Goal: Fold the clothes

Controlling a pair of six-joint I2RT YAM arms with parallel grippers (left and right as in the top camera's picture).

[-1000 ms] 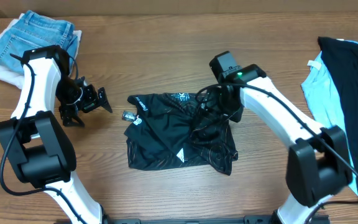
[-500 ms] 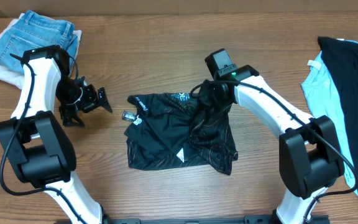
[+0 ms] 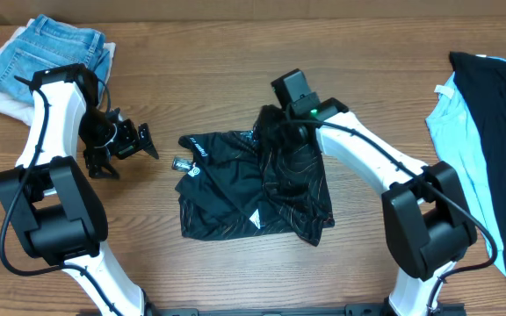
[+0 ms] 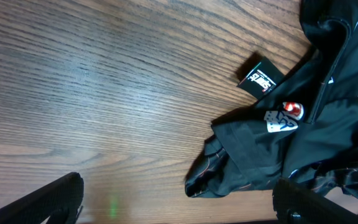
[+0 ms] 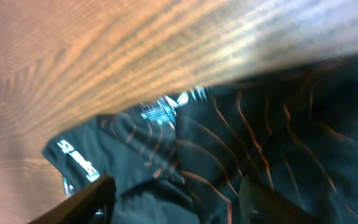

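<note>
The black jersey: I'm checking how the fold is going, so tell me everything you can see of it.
The jersey is black, thin and slightly shiny, with fine orange contour lines, white lettering and small logos. It lies crumpled, only partly folded, on the table, its far edge bunched up at the right gripper, whose fingers stand apart over the cloth. A small black tag lies at its left edge.

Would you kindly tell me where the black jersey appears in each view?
Overhead: jersey at the picture's centre.
Left wrist: jersey along the right side, down to the lower right.
Right wrist: jersey across the lower half, blurred.
Shared landmark: the wooden table, bare beside the cloth in all three.
</note>
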